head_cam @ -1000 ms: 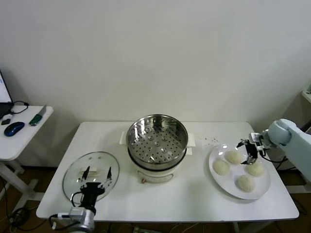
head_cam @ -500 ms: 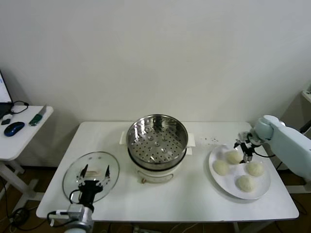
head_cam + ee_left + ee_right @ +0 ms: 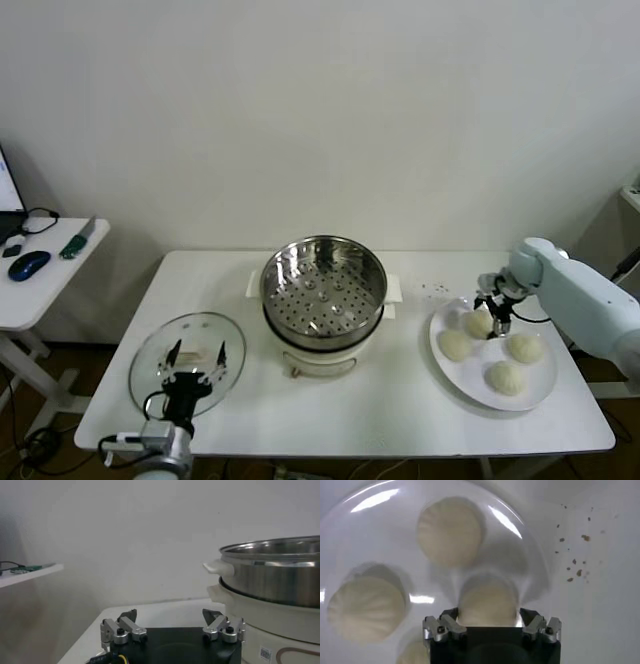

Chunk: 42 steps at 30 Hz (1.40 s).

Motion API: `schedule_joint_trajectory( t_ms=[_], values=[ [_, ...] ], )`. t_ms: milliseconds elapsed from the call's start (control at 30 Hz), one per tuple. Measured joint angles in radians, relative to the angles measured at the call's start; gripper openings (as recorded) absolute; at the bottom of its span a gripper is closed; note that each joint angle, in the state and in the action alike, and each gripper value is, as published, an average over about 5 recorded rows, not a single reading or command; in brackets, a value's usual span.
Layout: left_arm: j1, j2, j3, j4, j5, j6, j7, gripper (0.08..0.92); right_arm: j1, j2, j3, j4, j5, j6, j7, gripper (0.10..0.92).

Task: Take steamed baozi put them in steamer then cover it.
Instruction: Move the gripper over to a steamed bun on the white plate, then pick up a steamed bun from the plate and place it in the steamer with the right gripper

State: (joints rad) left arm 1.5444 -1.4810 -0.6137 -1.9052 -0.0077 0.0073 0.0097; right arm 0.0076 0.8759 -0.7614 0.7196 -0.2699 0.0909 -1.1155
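Observation:
Several cream-white steamed baozi lie on a white plate (image 3: 437, 345) at the table's right. My right gripper (image 3: 491, 312) is down over the rear-left baozi (image 3: 478, 323). In the right wrist view the gripper (image 3: 489, 614) is open, a finger on each side of that baozi (image 3: 487, 600). The others (image 3: 451, 530) (image 3: 366, 607) lie around it. The steamer (image 3: 323, 290), a shiny perforated basket on a white pot base, stands empty at the centre. The glass cover (image 3: 150, 365) lies flat at the front left. My left gripper (image 3: 199, 352) hovers open over its handle.
Dark crumbs (image 3: 432, 290) speckle the table between steamer and plate. A side table (image 3: 40, 275) with a mouse and small items stands to the far left. In the left wrist view the steamer (image 3: 275, 575) rises close beside the left gripper (image 3: 169, 615).
My right gripper has moved left across the plate, from between the rear baozi to straddling the rear-left one. The left arm has stayed put.

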Motion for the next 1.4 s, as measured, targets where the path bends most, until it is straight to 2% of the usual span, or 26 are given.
schedule_joint_trajectory(
  t_ms=[433, 800, 1033, 1400],
  values=[
    [0.015, 0.000, -0.009, -0.001, 0.002, -0.006, -0.001, 0.823, 0.035, -0.009, -0.022, 0.017, 0.008, 0.026, -0.013, 0.694],
    [0.028, 0.001, -0.007, -0.009, 0.003, -0.008, -0.001, 0.823, 0.260, 0.024, -0.187, 0.121, 0.042, 0.127, -0.050, 0.698],
    [0.037, 0.003, -0.008, -0.012, -0.001, -0.010, 0.001, 0.823, 0.434, 0.109, -0.300, 0.157, 0.060, 0.230, -0.063, 0.702],
    [0.051, 0.015, -0.011, -0.016, -0.010, -0.013, 0.002, 0.823, 0.578, 0.332, -0.370, 0.186, 0.030, 0.396, -0.060, 0.704]
  ],
)
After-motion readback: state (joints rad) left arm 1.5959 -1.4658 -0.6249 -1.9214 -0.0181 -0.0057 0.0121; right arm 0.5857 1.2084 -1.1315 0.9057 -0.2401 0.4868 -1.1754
